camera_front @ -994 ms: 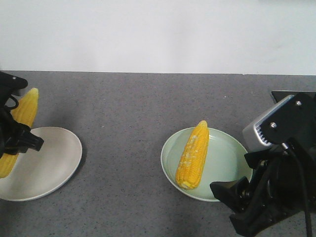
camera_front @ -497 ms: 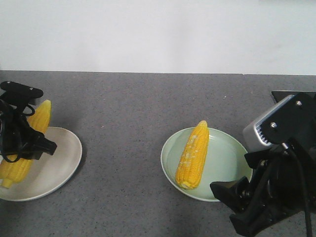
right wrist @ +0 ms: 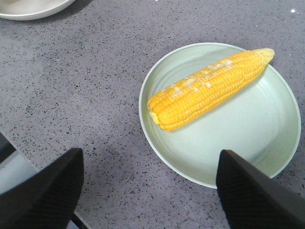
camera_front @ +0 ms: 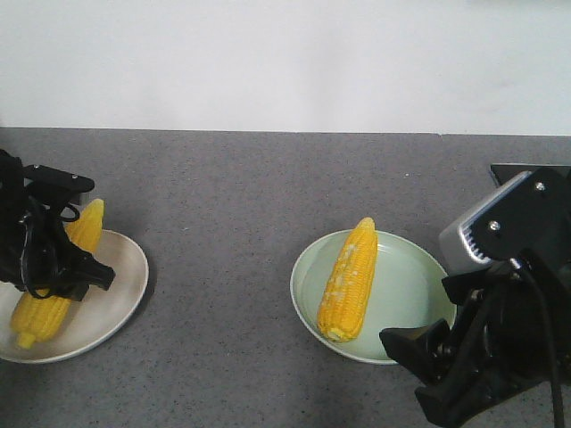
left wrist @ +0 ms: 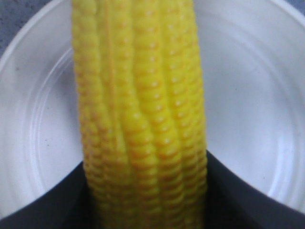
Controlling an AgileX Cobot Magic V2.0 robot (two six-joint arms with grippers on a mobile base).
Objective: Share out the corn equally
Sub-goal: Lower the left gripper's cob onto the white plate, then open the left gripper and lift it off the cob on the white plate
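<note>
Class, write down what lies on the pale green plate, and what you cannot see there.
One corn cob lies on the green plate, tip toward the far rim. Nothing else shows. The right gripper covers the plate's near right edge.

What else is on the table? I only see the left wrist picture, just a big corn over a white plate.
Observer: A second corn lies on a green plate, off to the right of the white plate.
Operator: Is the other claw grabbing it?
Observer: No. The right claw hangs open near the green plate, touching nothing.
Operator: Is my corn down?
Observer: The left claw grips your corn slanted, low end over the white plate. I cannot tell if it touches.
</note>
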